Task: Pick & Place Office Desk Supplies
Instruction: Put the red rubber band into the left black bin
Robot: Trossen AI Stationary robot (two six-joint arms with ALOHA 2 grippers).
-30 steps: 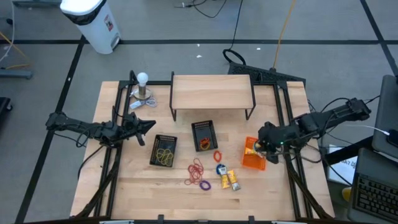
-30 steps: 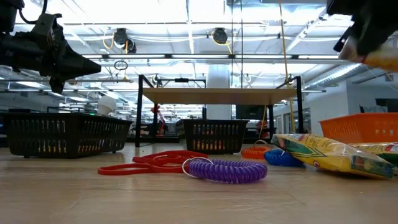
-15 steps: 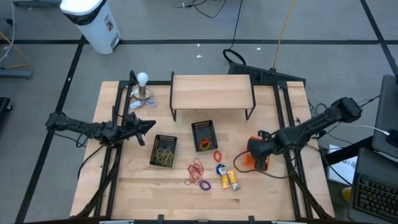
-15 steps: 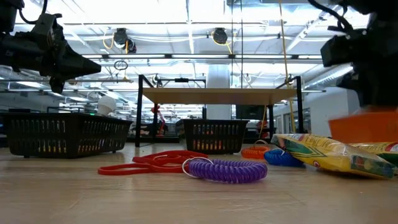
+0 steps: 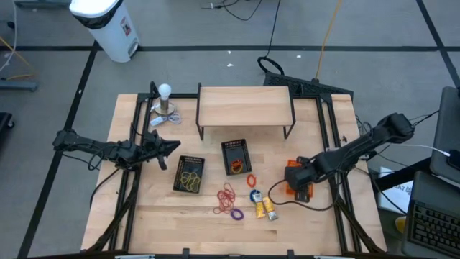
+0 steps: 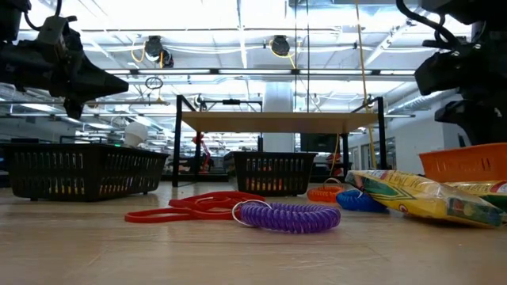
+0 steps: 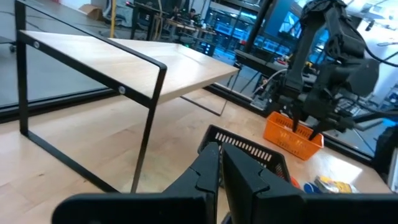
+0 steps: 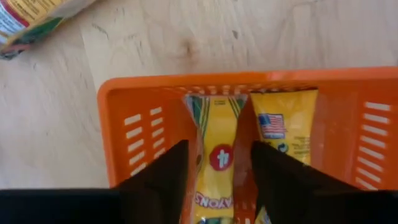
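Lowered right tool [image 8: 214, 163] released; orange basket [image 8: 146, 130] holds two yellow packets [image 8: 219, 155].

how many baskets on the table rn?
3. Black basket left of centre, smaller black basket in front of the wooden shelf, orange basket under the right hand. None seem hidden.

White bin [image 5: 106, 26], wooden shelf [image 5: 244, 106], white ball on stand [image 5: 165, 99]
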